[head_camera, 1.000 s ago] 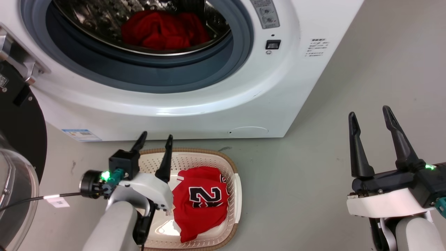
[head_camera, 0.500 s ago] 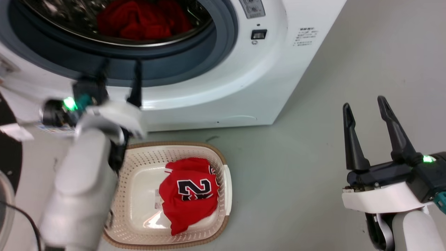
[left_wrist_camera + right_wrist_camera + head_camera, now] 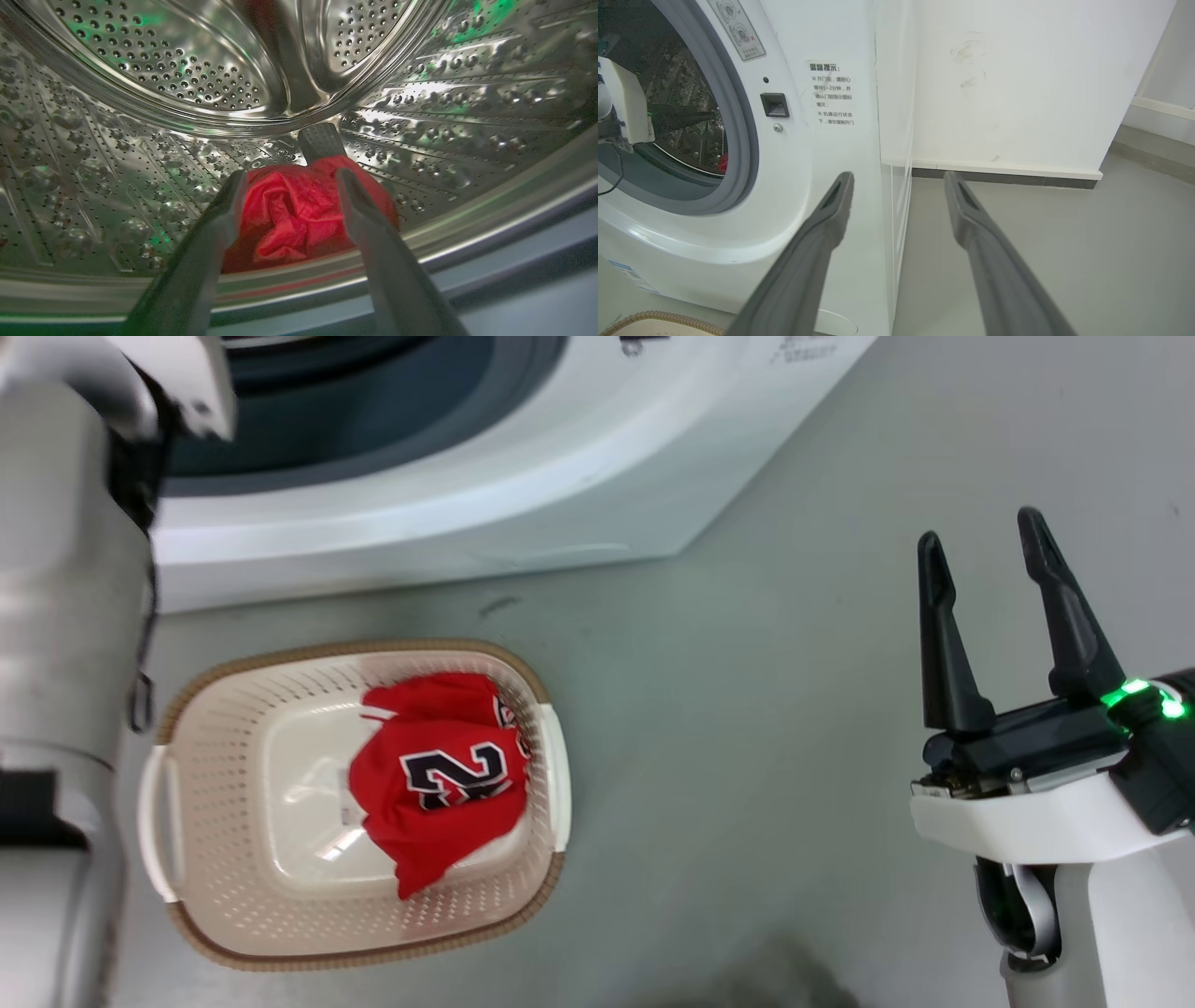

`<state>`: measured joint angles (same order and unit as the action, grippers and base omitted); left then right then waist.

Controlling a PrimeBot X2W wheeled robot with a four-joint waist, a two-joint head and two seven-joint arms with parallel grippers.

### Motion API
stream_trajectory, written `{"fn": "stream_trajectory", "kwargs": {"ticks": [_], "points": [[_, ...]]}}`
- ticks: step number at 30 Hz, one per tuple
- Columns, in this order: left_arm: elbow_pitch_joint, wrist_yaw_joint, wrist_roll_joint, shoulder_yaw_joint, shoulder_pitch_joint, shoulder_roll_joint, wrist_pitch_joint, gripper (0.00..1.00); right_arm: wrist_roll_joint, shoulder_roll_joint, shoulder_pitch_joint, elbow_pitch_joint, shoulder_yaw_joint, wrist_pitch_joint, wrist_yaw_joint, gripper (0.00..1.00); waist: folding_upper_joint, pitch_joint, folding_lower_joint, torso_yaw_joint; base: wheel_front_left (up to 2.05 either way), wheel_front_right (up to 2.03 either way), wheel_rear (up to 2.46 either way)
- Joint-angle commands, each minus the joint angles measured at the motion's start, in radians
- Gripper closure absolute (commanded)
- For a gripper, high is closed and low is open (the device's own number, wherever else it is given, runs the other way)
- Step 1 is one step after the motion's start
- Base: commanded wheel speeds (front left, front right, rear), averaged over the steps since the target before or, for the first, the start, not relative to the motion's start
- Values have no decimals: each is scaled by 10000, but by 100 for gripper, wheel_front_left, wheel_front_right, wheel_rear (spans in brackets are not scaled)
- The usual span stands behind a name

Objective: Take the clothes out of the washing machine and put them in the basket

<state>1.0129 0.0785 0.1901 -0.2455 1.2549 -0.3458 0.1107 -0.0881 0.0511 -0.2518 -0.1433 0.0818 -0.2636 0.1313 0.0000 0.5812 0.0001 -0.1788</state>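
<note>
Bare drum around clothes, rib just behind

Right gripper: two long black fingers, broad at the root and tapering to rounded tips, were set in a black block with small screw heads on its front edge. A green light glowed on the block's right side. Below it, a white moulded shell met a pale grey forearm, with a pale cable loop beneath. Left forearm was a pale grey cylinder with a thin dark cable alongside. Left gripper fingers looked matte dark grey.
</note>
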Motion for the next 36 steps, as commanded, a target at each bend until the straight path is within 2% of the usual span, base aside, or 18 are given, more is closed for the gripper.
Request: {"fn": "stream_trajectory", "kwargs": {"ticks": [1, 10, 16, 19, 24, 33, 34, 35, 36], "points": [[150, 41, -30, -40, 285, -88, -130, 0, -72, -17, -186, -55, 27, -18, -10, 0, 0, 552, -1, -362, 0, 0, 0], [1581, 378, -29, -343, 2766, -803, -2263, 0, -497, -17, -534, -329, 210, -18, -10, 0, 0, 1524, -1, -961, 0, 0, 0], [2078, 478, 9, -780, 3769, -1190, -3956, 0, -833, -18, -559, -452, 290, -18, -9, 0, 0, 1982, -1, -1327, 0, 0, 0], [2118, 497, 162, -931, 4126, -1271, -4454, 0, -919, -18, -616, -526, 343, -18, -10, 0, 0, 2248, -1, -1462, 0, 0, 0], [2061, 502, 299, -1310, 4431, -1504, -4834, 0, -1081, -18, -694, -657, 288, -18, -9, 0, 0, 2614, -1, -1604, 0, 0, 0], [2108, 504, 459, -1805, 4369, -1630, -4616, 0, -1206, -18, -582, -700, 269, -18, -9, 0, 0, 2828, -1, -1648, 0, 0, 0], [2088, 505, 475, -1856, 4369, -1632, -4519, 71, -1198, -17, -575, -702, 272, -18, -10, 0, 0, 2831, -1, -1639, 0, 0, 0], [2082, 505, 518, -1861, 4386, -1653, -4436, 100, -1191, -17, -583, -694, 277, -18, -10, 0, 0, 2834, -1, -1634, 0, 0, 0], [2103, 505, 538, -1889, 4377, -1644, -4408, 100, -1186, -17, -599, -686, 287, -18, -10, 0, 0, 2829, -1, -1631, 0, 0, 0]]}}
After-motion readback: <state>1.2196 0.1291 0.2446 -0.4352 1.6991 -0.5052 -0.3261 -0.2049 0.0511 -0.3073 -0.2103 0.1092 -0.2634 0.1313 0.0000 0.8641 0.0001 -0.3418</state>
